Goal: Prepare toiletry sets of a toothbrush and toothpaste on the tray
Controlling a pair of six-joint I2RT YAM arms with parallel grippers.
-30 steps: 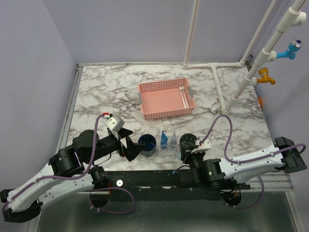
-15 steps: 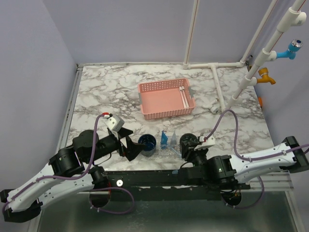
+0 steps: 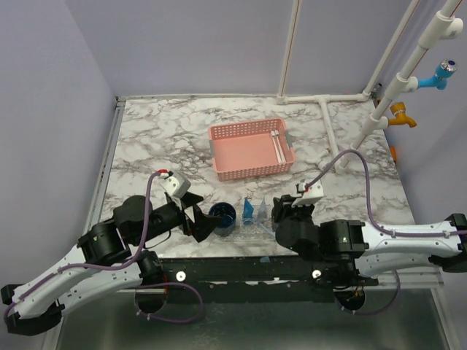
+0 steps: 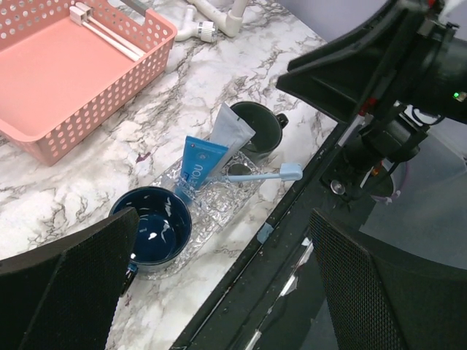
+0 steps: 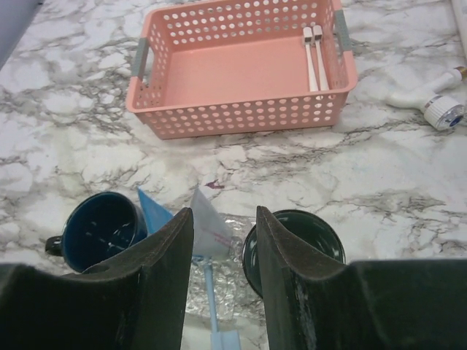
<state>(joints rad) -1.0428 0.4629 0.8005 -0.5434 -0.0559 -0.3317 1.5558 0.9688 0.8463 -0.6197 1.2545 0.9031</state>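
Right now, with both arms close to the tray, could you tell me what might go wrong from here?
1. The light-blue toothbrush lies loose on the clear tray, its head near the front edge of the table; a nudge could send it off.
2. The open right claw hangs close to the leaning toothpaste tubes and dark green mug; advancing may topple them.
3. The left claw, also open, sits by the navy mug, so the arms could collide.

The fingers point(image 5: 306, 306) of the right gripper point(image 5: 222, 226) hide the near rims of the navy mug point(image 5: 98, 230) and green mug point(image 5: 299, 233), while the left wrist view's edge crops the pink basket point(image 4: 109, 91).
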